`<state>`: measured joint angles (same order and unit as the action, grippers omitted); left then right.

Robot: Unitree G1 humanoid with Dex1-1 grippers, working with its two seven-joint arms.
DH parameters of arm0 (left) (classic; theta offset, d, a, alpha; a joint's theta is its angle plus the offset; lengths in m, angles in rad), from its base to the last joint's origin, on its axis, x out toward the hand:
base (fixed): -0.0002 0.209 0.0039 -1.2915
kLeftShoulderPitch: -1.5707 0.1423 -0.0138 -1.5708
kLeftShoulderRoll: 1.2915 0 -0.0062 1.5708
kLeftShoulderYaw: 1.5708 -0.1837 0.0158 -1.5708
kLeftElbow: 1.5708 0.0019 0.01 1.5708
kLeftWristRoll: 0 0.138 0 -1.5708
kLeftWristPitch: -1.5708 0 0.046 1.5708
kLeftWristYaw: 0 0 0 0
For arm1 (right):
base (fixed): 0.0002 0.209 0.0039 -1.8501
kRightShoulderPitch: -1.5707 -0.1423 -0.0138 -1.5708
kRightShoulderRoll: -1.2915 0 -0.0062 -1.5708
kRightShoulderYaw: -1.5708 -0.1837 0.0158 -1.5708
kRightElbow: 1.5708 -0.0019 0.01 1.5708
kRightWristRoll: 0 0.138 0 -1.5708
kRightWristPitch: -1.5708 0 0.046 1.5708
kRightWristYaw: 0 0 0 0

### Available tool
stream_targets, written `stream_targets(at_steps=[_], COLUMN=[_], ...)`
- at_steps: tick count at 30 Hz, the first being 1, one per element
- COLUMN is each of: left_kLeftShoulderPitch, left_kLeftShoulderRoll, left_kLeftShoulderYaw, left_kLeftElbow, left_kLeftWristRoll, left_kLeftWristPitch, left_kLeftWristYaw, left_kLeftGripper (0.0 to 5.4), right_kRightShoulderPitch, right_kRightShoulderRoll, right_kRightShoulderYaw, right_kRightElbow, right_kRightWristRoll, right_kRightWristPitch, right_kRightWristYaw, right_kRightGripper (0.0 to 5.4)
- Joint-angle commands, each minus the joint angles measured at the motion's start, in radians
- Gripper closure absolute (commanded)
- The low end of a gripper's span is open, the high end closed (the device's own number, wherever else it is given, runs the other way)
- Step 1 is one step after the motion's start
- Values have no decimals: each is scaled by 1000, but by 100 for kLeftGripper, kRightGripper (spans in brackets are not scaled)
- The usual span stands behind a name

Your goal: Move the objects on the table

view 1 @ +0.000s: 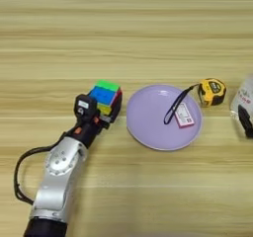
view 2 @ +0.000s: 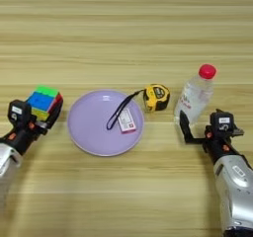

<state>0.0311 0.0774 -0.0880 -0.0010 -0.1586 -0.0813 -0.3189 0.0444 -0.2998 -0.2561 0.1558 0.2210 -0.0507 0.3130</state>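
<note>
A light wooden tabletop [view 1: 123,33] fills both views. Near its middle lies a lilac round plate [view 2: 89,127].

The left gripper [view 1: 101,113] reaches in from the lower left on a silver arm, and its black fingers [view 1: 114,111] pinch a small multicoloured puzzle cube [view 1: 105,97]. The cube is just left of the plate, apart from its rim, with green, blue, red and yellow faces showing. Whether it rests on the wood or is raised off it cannot be told.

A yellow-black tape measure [view 2: 156,97] lies on the tabletop just beyond the plate's right edge. Its black strap [view 2: 120,111] runs down and to the left over the rim onto the plate, and a small white-and-pink box lies flat inside the plate.

To the right of the tape measure stands a clear plastic bottle [view 2: 195,98] with a red cap [view 2: 207,71], upright and leaning slightly in the picture. The right gripper [view 2: 190,125] comes in from the lower right. One black finger [view 2: 184,127] stands against the bottle's lower left side; the fingers are spread, not closed on the bottle.
</note>
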Motion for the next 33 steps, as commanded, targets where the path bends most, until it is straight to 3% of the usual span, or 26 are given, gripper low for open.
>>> stream_targets(at_steps=[1,8,33], left_kLeftShoulderPitch=[-37,-86,-187], left_kLeftShoulderRoll=[-26,-60,-110], left_kLeftShoulderYaw=[-43,-82,-146], left_kLeftElbow=[-1,71,231], left_kLeftWristRoll=[25,43,68], left_kLeftWristPitch=[21,17,8], left_kLeftWristYaw=[5,4,-26], left_kLeftGripper=[212,212,212], right_kRightShoulderPitch=[-6,0,11], right_kRightShoulderRoll=[7,10,17], right_kRightShoulderYaw=[0,1,-2], right_kRightElbow=[-7,-20,-42], right_kRightWristRoll=[6,7,7], right_kRightWristPitch=[11,14,27], right_kRightWristYaw=[-5,-8,-13], right_kRightGripper=[0,0,0])
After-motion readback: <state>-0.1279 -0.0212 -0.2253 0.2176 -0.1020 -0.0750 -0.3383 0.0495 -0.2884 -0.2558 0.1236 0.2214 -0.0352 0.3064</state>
